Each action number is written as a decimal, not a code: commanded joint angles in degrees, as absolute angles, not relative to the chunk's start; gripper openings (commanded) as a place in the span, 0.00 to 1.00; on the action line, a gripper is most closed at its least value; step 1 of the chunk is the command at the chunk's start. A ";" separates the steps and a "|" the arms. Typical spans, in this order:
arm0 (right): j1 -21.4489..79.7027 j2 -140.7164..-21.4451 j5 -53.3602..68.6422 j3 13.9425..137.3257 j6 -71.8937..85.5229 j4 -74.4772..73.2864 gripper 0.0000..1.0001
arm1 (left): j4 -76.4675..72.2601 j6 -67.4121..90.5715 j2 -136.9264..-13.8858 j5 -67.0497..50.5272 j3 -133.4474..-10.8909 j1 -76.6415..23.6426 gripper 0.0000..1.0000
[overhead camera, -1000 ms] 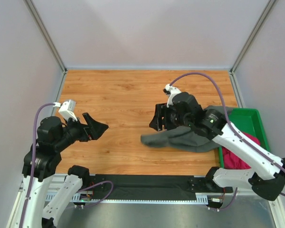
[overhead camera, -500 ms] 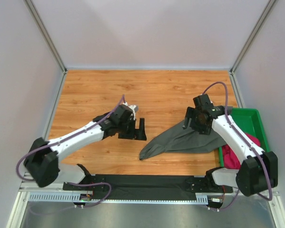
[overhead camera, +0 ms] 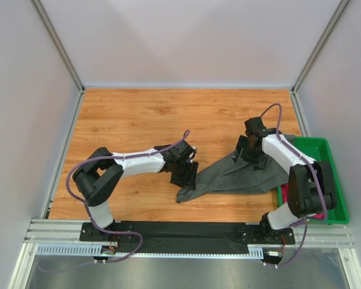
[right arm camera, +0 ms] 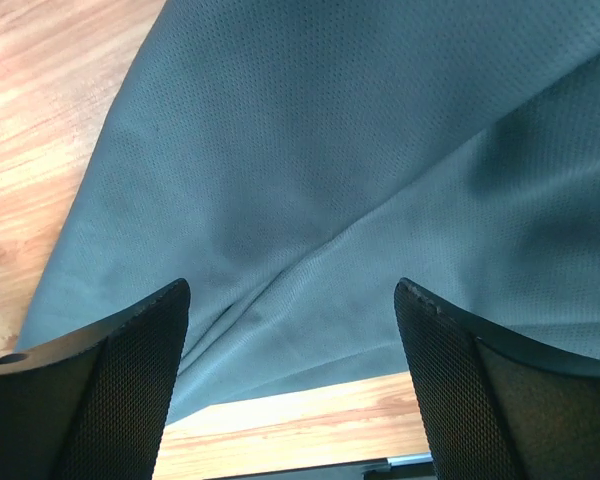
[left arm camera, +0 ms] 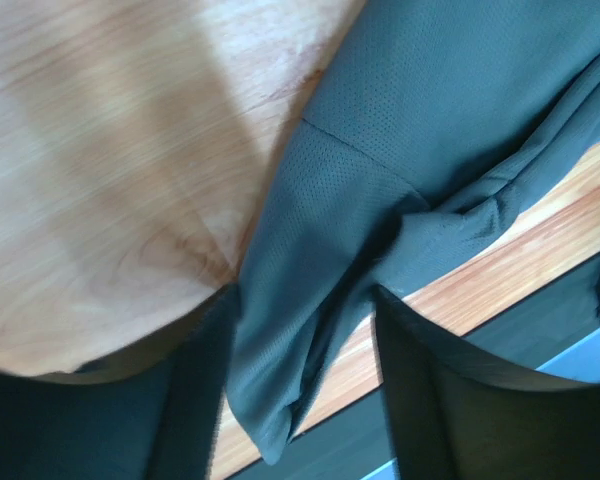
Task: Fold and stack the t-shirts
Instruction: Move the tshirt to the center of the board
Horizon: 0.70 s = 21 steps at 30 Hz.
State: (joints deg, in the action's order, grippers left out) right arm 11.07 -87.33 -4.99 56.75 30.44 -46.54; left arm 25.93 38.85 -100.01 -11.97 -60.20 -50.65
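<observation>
- The wood-grain table (overhead camera: 138, 114) filled the floor of a booth. You had plain pale walls on the left, right and far sides, and metal posts ran up the far corners.
- A black strip (overhead camera: 186, 232) ran along the near edge, where both arm bases were bolted. A silver rail (overhead camera: 168, 248) sat just nearer than that.
- The grey t-shirt (overhead camera: 240, 174) lay crumpled on the right half of the table. It stretched from a pointed end near the middle out to the green tray (overhead camera: 317, 150), and its right end touched the tray or lay over its edge.
- Your left gripper (overhead camera: 185, 174) was low over that pointed left end. In the left wrist view its fingers (left arm camera: 205, 400) stood apart with the hem of the shirt (left arm camera: 380, 150) running between them, so nothing was pinched.
- Your right gripper (overhead camera: 248, 153) sat over the far edge of the shirt. The right wrist view showed both fingers (right arm camera: 120, 380) spread wide above the grey mesh cloth (right arm camera: 330, 150), not clamped on it.
- The pink t-shirt (overhead camera: 284, 197) was in the tray at the right edge. It was mostly hidden behind the right arm, so only a sliver showed.
</observation>
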 commanded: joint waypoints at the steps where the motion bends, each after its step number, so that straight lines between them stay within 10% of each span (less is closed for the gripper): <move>1: 10.81 -88.59 -5.01 57.40 31.81 -44.04 0.84 | 23.91 39.72 -102.48 -16.69 -60.74 -51.06 0.60; 5: 10.72 -90.00 -2.11 54.24 33.65 -41.23 0.81 | 25.73 39.38 -99.95 -14.52 -59.85 -50.80 0.00; 12: 10.81 -92.46 -3.16 50.54 34.19 -36.39 0.68 | 34.18 35.69 -87.82 -7.91 -62.39 -49.75 0.00; 17: 11.68 -93.52 -1.50 52.37 33.40 -36.28 0.16 | 41.11 35.68 -77.46 -3.26 -64.33 -49.66 0.00; 21: 20.10 -86.42 -4.56 58.52 32.17 -41.82 0.00 | 48.33 35.86 -68.49 3.15 -66.88 -47.64 0.00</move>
State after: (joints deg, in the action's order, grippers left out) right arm 14.81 -91.37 -0.91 53.74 33.43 -40.47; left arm 38.22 37.08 -74.61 -3.97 -63.96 -49.52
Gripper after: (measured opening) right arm 0.029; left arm 0.007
